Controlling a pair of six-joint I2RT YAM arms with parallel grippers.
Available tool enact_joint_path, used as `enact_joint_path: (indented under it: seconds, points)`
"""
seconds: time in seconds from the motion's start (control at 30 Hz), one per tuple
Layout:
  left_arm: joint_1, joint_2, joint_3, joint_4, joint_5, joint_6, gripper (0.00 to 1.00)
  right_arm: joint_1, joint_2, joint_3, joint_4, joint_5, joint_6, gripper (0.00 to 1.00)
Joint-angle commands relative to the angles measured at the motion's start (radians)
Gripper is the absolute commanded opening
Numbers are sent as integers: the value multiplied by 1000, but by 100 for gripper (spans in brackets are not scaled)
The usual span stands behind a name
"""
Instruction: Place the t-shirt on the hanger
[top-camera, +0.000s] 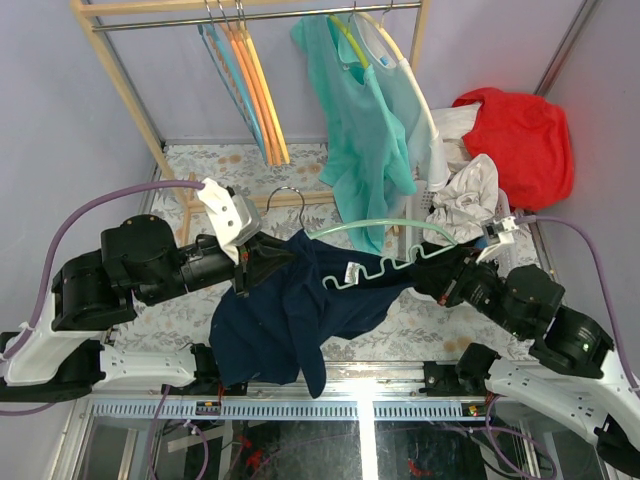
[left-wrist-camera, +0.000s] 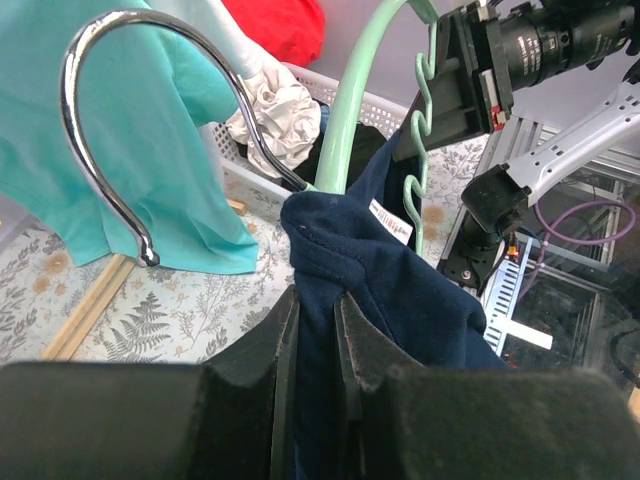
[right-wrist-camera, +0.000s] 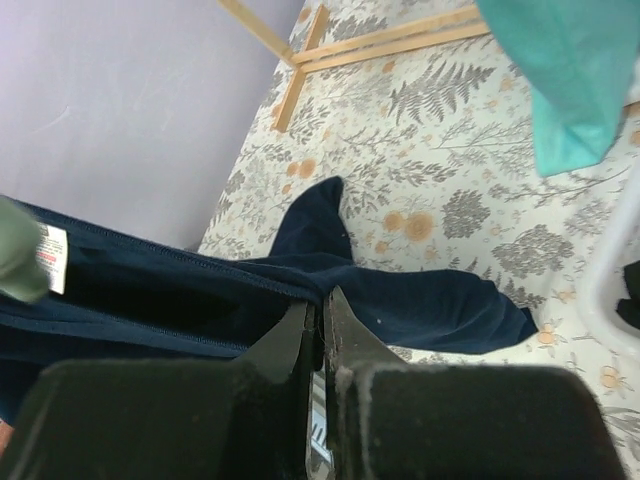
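**Navy shirt held taut along the hanger**

The dark navy blue short-sleeved cloth t-shirt (top-camera: 290, 310) is only half on the thin mint-green plastic hanger (left-wrist-camera: 345, 120). The left gripper (left-wrist-camera: 318, 300) pinches the collar below the hanger's middle. The right gripper (right-wrist-camera: 321, 300) is clamped on cloth near the hanger's outer end, likely spreading the opening.

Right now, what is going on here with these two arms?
Both arms are working to get the t-shirt onto the hanger. The left gripper is shut on the cloth near the neck. The right gripper pinches the cloth on the other side, so the t-shirt is held up between them. The hanger lies across the t-shirt, but half of it is still outside the cloth, so the t-shirt is not yet on.
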Motion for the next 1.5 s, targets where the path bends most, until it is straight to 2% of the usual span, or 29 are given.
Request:
enact_joint_path:
  seconds: [0.0,0.4,0.73,1.03,1.17,1.47]
  points:
    - [4,-24,41,55,-3,-9,0,-3,2,106,-191,210,-100,0]
    - [4,20,67,-3,-33,-10,0,-3,48,337,-364,349,-184,0]
    - [4,43,73,-74,-57,-16,0,-1,66,461,-446,444,-231,0]
    - [3,90,70,-154,-24,-33,0,-1,157,474,-442,542,-311,0]
    - [4,117,44,-193,-52,-46,0,-1,197,494,-459,564,-337,0]
    - [4,143,-55,-246,-85,-91,0,-1,250,476,-588,541,-333,0]
